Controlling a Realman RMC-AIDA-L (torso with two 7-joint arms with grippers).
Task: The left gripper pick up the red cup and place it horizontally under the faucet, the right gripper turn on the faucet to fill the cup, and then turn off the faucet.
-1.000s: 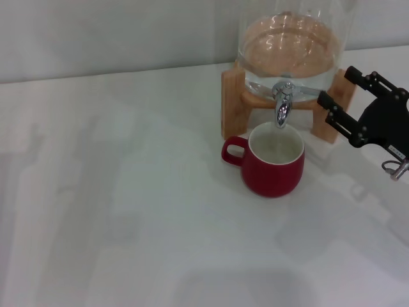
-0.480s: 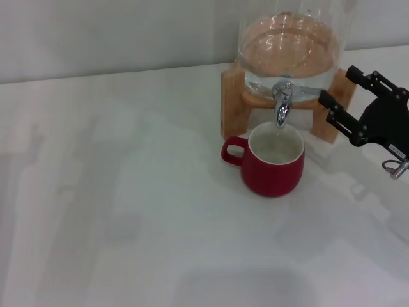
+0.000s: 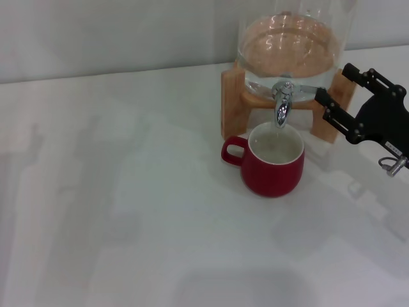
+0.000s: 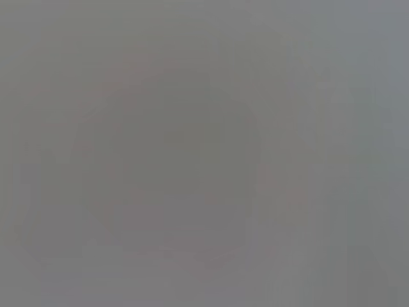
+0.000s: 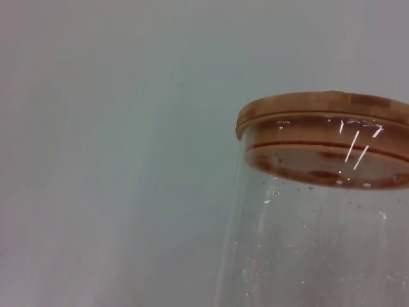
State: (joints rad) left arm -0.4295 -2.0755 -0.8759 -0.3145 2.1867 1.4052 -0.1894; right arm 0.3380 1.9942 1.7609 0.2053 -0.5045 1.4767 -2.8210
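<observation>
The red cup (image 3: 273, 161) stands upright on the white table, its white inside facing up and its loop handle pointing left. It sits directly below the chrome faucet (image 3: 282, 105), which projects from a clear glass jar (image 3: 295, 39) on a wooden stand (image 3: 234, 102). My right gripper (image 3: 332, 83), all black, is open to the right of the faucet, with its two fingers pointing toward the stand and nothing between them. The right wrist view shows only the jar's wooden lid (image 5: 326, 137) and its glass wall. The left gripper is out of view; the left wrist view is a blank grey.
The white table (image 3: 128, 211) stretches wide to the left and front of the cup. A pale wall (image 3: 115, 32) rises behind the table. The stand's right leg (image 3: 329, 118) lies just behind my right gripper's fingers.
My right gripper has shifted slightly up and to the left, nearer the faucet. The cup and the dispenser have not moved.
</observation>
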